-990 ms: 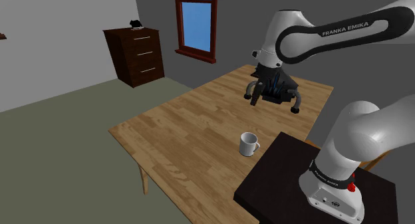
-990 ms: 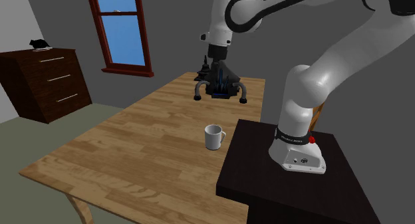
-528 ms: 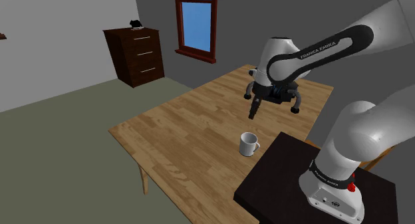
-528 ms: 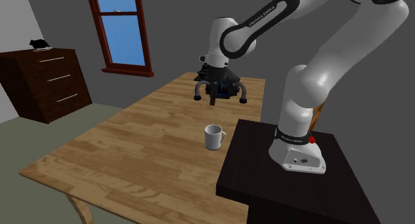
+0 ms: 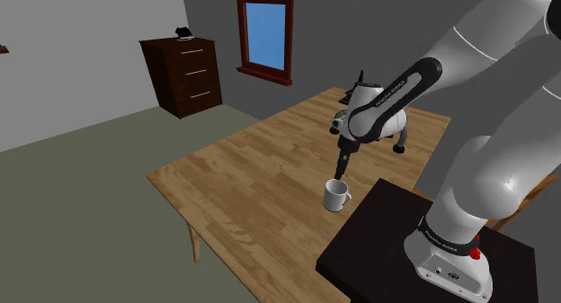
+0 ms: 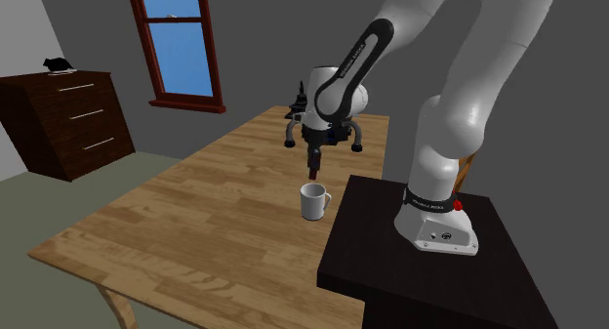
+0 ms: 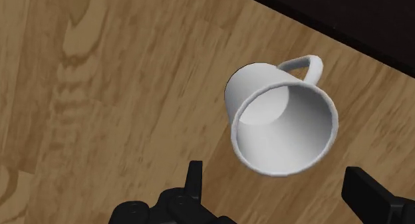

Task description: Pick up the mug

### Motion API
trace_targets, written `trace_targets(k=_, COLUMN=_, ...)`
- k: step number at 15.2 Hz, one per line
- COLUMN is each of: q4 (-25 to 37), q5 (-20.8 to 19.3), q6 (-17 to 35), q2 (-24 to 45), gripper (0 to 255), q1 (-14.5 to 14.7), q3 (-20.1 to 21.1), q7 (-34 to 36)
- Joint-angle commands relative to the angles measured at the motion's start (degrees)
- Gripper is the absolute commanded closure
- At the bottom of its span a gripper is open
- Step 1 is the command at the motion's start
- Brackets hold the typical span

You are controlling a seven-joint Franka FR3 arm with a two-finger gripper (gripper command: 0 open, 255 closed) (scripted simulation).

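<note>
I see the fingers (image 7: 194, 179) of my gripper (image 7: 275, 175) standing apart and touching nothing, poised just above the open top of the white mug (image 7: 282, 116), which stands upright on the wooden table (image 5: 243, 175), its handle turned toward the dark stand (image 5: 387, 229) close beside it.

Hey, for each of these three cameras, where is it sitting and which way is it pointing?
Shoulder view: beside the stand, looking down across the table toward the window; arm shows.
Second exterior view: close by the stand too, lower, facing along the table; arm shows.
Wrist view: above the open fingers, looking down along them.
All three share the mug.
</note>
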Motion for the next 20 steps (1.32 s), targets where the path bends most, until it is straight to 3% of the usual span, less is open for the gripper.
trace_targets(k=1, q4=0.6, q5=4.2, q6=5.2, q2=6.3, gripper=0, q1=2.6, q3=-2.6, q7=-5.3)
trace_targets(k=2, q4=1.2, q5=7.9, q6=7.4, q2=9.4, gripper=0, q1=4.4, q3=-4.0, q7=-9.0)
trace_targets(k=7, q4=2.7, q5=21.1, q6=11.7, q2=16.3, gripper=0, q1=7.7, q3=-4.4, q7=-19.4)
trace_targets(k=10, q4=4.1, q5=31.1, q6=13.6, q2=20.4, gripper=0, q1=7.8, q3=-2.2, q7=-27.1)
trace_targets(k=12, q4=4.5, q5=32.9, q6=13.9, q2=21.1, gripper=0, q1=7.3, q3=-1.3, q7=-28.6)
trace_targets(k=13, q4=4.5, q5=32.8, q6=13.8, q2=21.2, gripper=255, q1=7.3, q3=-1.3, q7=-28.6)
trace_targets(k=20, q4=4.6, q5=33.0, q6=13.9, q2=21.3, gripper=255, q1=7.2, q3=-1.3, q7=-28.7)
